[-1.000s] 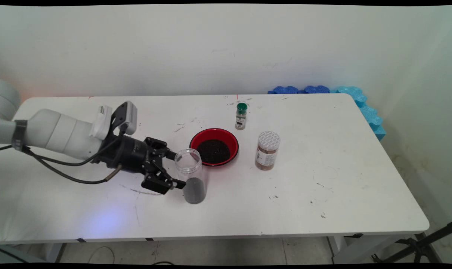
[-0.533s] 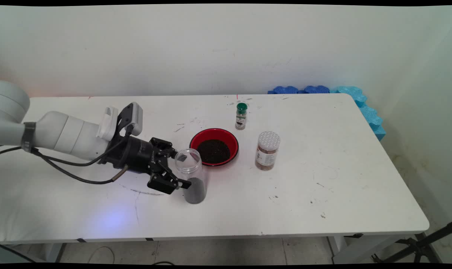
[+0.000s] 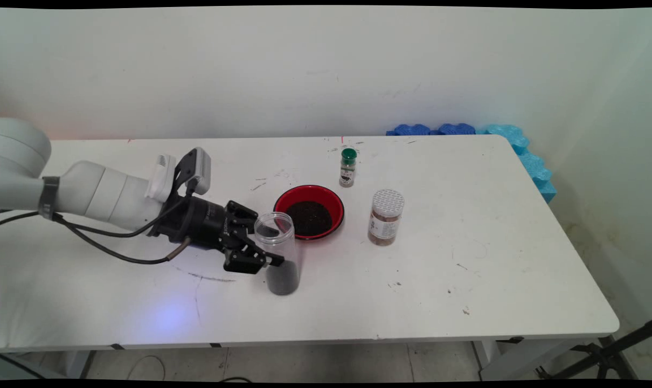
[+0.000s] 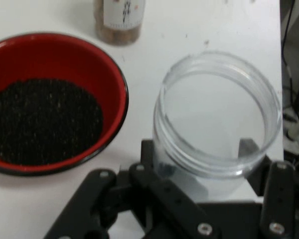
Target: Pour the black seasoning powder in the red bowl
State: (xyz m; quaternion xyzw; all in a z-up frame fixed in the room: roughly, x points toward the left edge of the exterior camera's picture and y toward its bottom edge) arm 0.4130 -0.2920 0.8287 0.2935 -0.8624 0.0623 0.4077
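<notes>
On the white tabletop (image 3: 466,280), the tool (image 3: 269,248) is clamped around a clear open jar (image 3: 276,253) holding dark grains, just beside a red bowl (image 3: 309,212) of the same grains; two lidded bottles stand beyond.

From my station, the gripper (image 3: 265,250) hides part of the clear jar (image 3: 277,253), and its far finger shows only dimly through the plastic. In the hand view the jar's base is covered by the black linkage (I see just the rim and upper wall). There the red bowl (image 4: 102,74) is cut off at the left edge, and the brown spice jar (image 4: 118,22) loses its top. I cannot read the label on the green-capped bottle (image 3: 347,168); it is too small.
</notes>
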